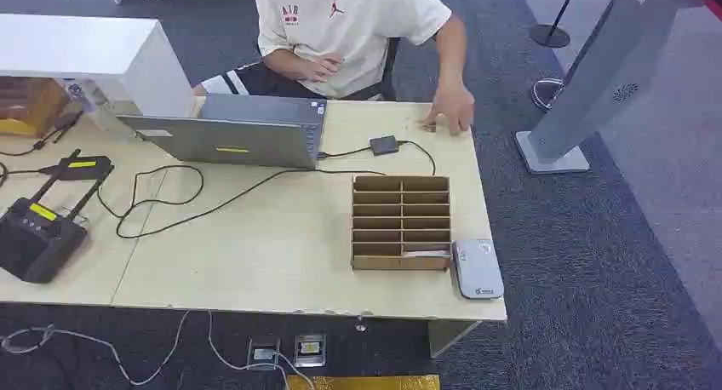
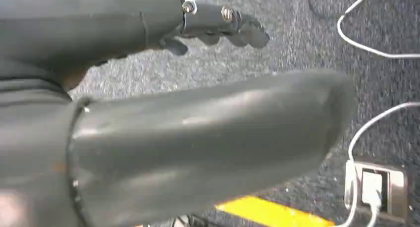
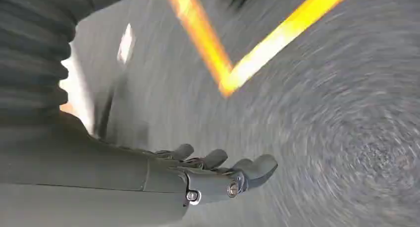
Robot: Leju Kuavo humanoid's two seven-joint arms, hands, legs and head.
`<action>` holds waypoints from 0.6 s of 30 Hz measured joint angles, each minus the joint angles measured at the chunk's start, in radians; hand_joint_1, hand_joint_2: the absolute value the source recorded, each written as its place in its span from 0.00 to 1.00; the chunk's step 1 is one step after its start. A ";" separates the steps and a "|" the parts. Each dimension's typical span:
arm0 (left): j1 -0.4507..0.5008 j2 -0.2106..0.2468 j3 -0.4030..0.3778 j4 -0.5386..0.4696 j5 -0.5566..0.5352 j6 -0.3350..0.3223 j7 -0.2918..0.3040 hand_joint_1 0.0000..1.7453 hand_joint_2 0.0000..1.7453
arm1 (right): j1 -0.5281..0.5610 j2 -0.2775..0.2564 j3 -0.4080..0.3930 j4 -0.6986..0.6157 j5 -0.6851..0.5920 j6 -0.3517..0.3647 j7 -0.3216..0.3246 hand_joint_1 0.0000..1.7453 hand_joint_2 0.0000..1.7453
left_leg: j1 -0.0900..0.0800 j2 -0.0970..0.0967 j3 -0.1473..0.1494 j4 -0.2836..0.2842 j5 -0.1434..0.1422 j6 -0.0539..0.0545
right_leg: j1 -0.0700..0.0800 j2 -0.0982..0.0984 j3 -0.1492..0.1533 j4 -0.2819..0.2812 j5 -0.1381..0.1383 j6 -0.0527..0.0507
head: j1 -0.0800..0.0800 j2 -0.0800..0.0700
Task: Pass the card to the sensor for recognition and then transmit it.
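A card (image 1: 425, 254) was seen lying in the cardboard organiser (image 1: 401, 222) on the tabletop (image 1: 281, 254), well apart from both hands. Judged light, stiff, slippery; best pinched by its exposed edge. Left hand (image 2: 218, 26) and right hand (image 3: 218, 175) hung over the floor, fingers (image 3: 257, 168) apart, nothing held.
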 joint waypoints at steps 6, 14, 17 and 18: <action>0.000 0.000 0.000 0.000 0.018 0.015 -0.022 0.00 0.00 | -0.041 -0.040 -0.101 -0.009 -0.340 -0.102 -0.055 0.00 1.00 | 0.000 0.000 0.000 0.000 0.000 0.000 | -0.001 0.000 0.000 0.000 0.000 0.000 | 0.000 0.000; 0.000 -0.002 0.001 0.000 0.050 0.049 -0.066 0.00 0.00 | -0.205 -0.176 -0.180 -0.085 -0.600 -0.219 -0.182 0.00 1.00 | -0.003 0.000 0.000 0.000 0.001 0.001 | -0.004 0.000 0.001 0.000 0.002 0.002 | 0.000 0.000; 0.000 -0.003 0.004 0.000 0.066 0.057 -0.077 0.00 0.00 | -0.291 -0.214 -0.183 -0.109 -0.666 -0.261 -0.198 0.00 1.00 | -0.005 0.000 0.000 0.000 0.001 0.002 | -0.006 0.000 0.000 0.000 0.003 0.003 | 0.000 0.000; 0.000 -0.004 0.004 0.000 0.069 0.058 -0.079 0.00 0.00 | -0.313 -0.232 -0.183 -0.118 -0.692 -0.274 -0.204 0.00 1.00 | -0.006 0.000 0.000 0.000 0.002 0.003 | -0.006 -0.001 0.000 0.001 0.003 0.003 | -0.001 0.000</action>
